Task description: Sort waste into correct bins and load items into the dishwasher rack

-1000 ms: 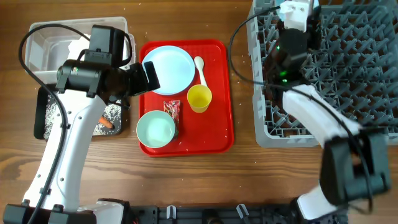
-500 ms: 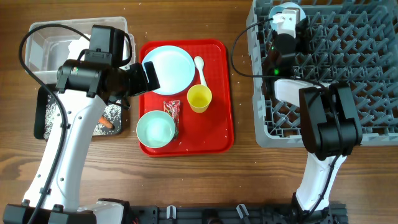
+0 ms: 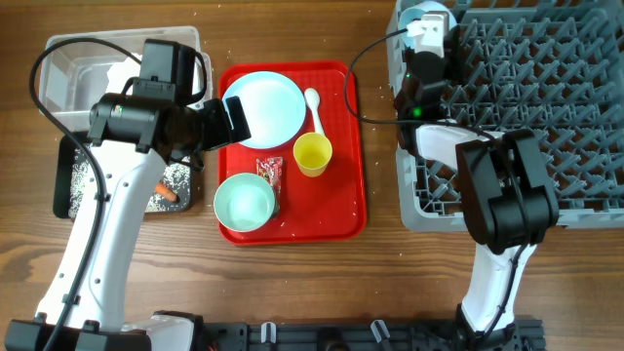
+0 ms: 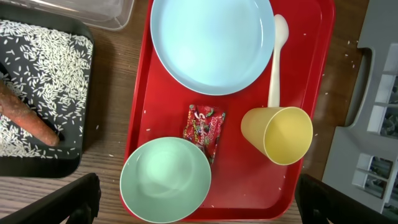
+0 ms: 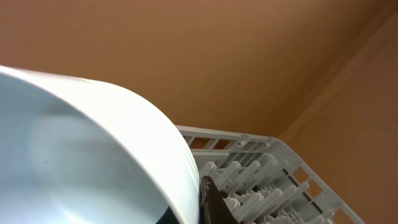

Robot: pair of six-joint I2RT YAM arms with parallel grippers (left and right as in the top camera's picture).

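Observation:
My right gripper (image 3: 429, 27) is shut on the rim of a pale blue-green bowl (image 5: 81, 155) at the far left corner of the grey dishwasher rack (image 3: 546, 107); one dark finger (image 5: 214, 202) presses the rim's outside. My left gripper (image 3: 234, 117) hangs open over the red tray (image 4: 323, 74), holding nothing. Below it lie the blue plate (image 4: 211, 40), a second bowl (image 4: 165, 180), the yellow cup (image 4: 280, 134) standing upright, the white spoon (image 4: 277, 56) and the red-and-white wrapper (image 4: 205, 124). The carrot (image 4: 28, 118) and rice (image 4: 43, 62) lie in the black tray (image 3: 68, 185).
A clear tub (image 3: 78, 68) stands behind the black tray at the far left. Loose rice grains dot the red tray and the wood around it. The rack's upright pegs (image 5: 249, 180) rise just beside the held bowl.
The right gripper has carried the bowl leftward to the rack's far left corner. The left arm and everything on the red tray have stayed put.

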